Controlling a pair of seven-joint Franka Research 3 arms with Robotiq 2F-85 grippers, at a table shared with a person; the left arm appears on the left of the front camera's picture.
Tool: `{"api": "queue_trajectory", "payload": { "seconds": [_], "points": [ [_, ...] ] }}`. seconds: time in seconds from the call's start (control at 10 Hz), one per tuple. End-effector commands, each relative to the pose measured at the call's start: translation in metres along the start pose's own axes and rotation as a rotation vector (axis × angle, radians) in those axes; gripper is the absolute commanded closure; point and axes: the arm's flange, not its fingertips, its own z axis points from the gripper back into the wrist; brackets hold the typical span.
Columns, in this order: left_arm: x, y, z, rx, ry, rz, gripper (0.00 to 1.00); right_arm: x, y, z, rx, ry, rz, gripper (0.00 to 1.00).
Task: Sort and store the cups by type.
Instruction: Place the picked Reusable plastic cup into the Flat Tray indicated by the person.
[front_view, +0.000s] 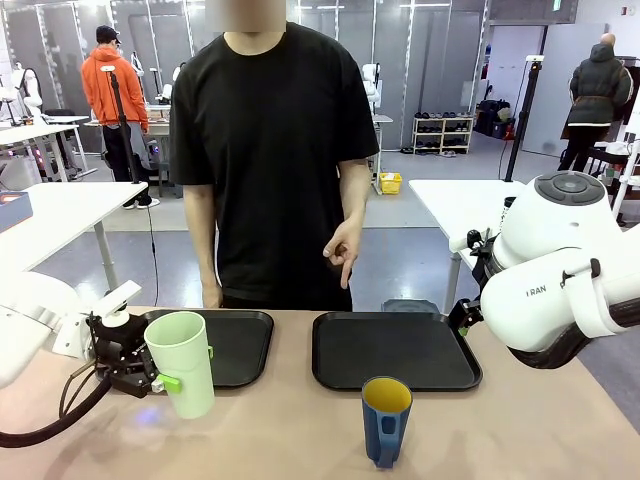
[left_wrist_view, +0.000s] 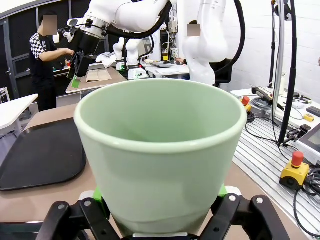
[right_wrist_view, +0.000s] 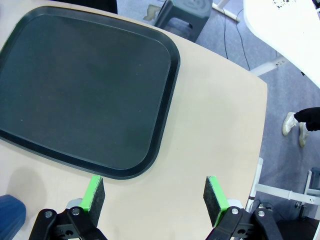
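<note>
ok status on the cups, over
Left gripper shut on mint tumbler. Right gripper open, empty. Blue mug standing free near right tray. Nothing blocking.

Front camera faces across table (front_view: 280, 430); left wrist close behind tumbler (left_wrist_view: 160, 150)

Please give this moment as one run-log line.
left gripper: shut on mint tumbler, near left tray | right gripper: open, over table beside right tray | blue mug: standing on table before right tray
</note>
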Motion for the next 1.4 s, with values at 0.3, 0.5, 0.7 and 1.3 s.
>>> {"api": "queue_trajectory", "payload": {
  "seconds": [0.3,0.5,0.7,1.3],
  "points": [
    [0.004,0.02,-0.009,0.013,0.005,0.006,0.14,0.001,0.0,0.0,0.001,-0.001,0.0,0.0],
    [0.012,0.051,-0.025,0.031,-0.007,0.023,0.14,0.001,0.0,0.0,0.001,-0.001,0.0,0.0],
    [0.023,0.094,-0.049,0.017,-0.014,0.032,0.14,0.001,0.0,0.0,0.001,-0.001,0.0,0.0],
    [0.036,0.236,-0.142,0.058,0.045,0.034,0.14,0.001,0.0,0.0,0.001,-0.001,0.0,0.0]
  ]
}}
